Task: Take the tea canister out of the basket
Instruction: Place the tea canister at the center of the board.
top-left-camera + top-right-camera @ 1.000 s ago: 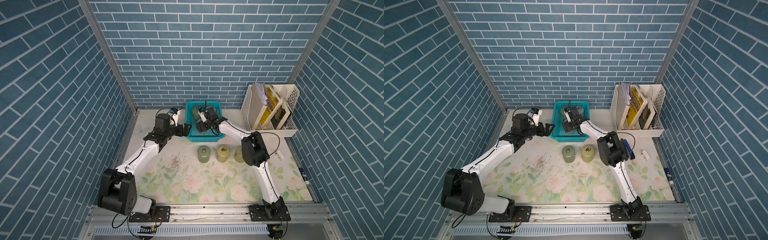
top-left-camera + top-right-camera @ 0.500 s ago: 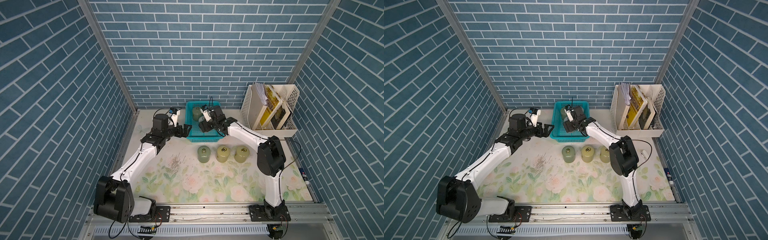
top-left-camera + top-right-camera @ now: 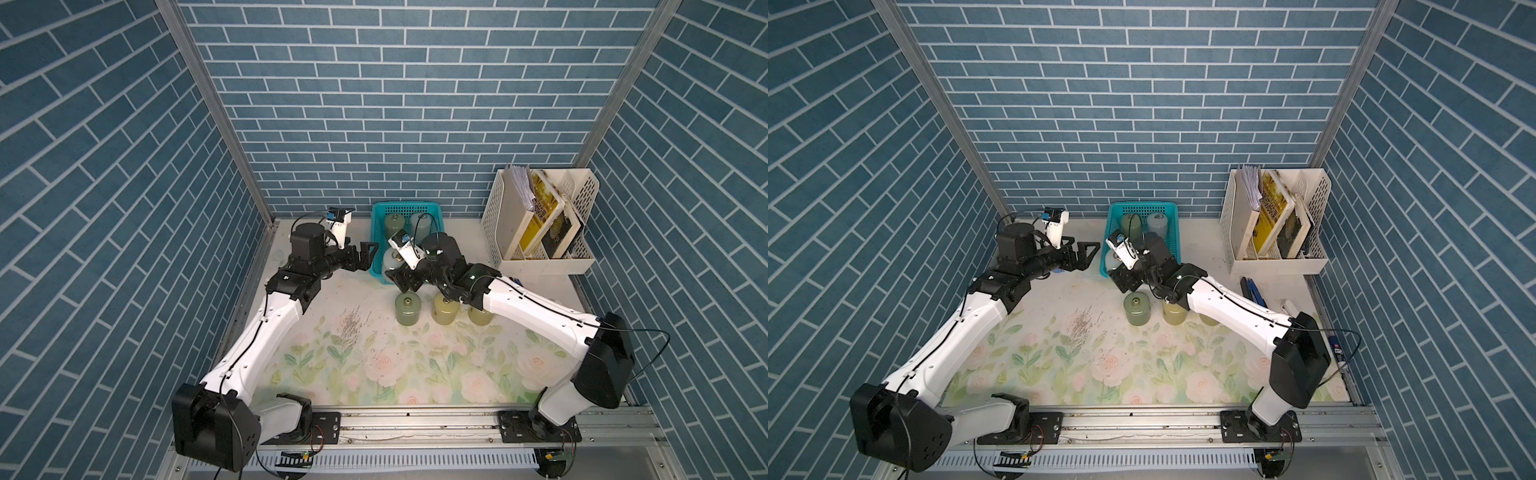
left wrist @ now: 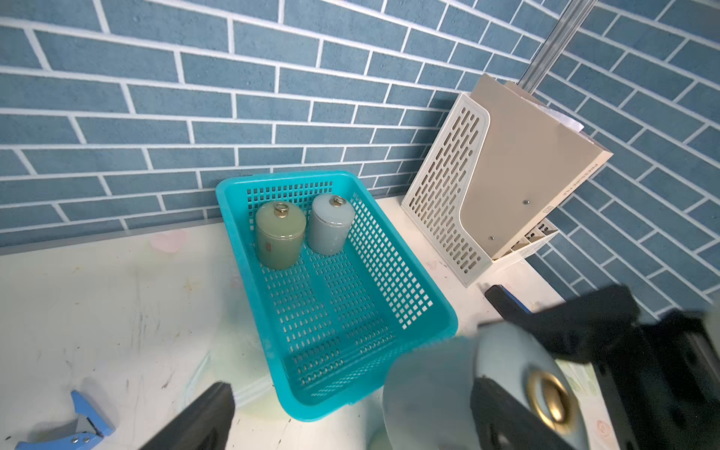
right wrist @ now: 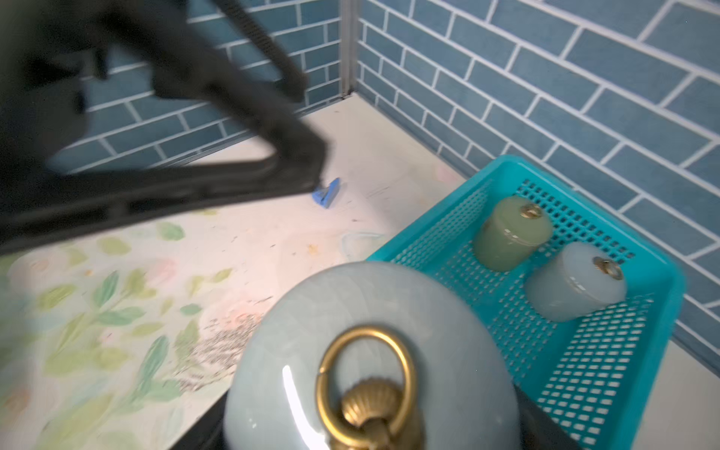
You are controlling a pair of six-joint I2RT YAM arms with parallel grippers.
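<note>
At the near end of the basket point(image 3: 405, 204), in both top views, the right gripper point(image 3: 397, 276) is clamped on a pale grey-blue tea canister point(image 3: 390, 258), which it holds raised by the basket's near-left corner. An olive canister point(image 3: 394, 224) and a grey canister point(image 3: 422, 224) stand upright side by side at the basket's far end. Three canisters point(image 3: 408, 309) stand in a row on the floral mat point(image 3: 374, 365) just in front of the basket, the third partly hidden under the right arm. The left gripper point(image 3: 365, 254) hovers just beside the basket's left wall, fingers spread and holding nothing. A white file rack point(image 3: 540, 224) stands well to the right.

In the left wrist view, the tea canister point(image 4: 436, 389) is tilted, its brass ring turned toward the camera and a black finger point(image 4: 576, 323) of the right gripper at its upper right. It overlaps the basket's near corner point(image 4: 448, 323). A blue tool point(image 4: 78, 424) lies on the table.

In the right wrist view, the tea canister's lid point(image 5: 370, 350) fills the foreground, over the mat and beside the basket's rim point(image 5: 502, 163). The left gripper's blurred finger point(image 5: 218, 128) crosses above it.
</note>
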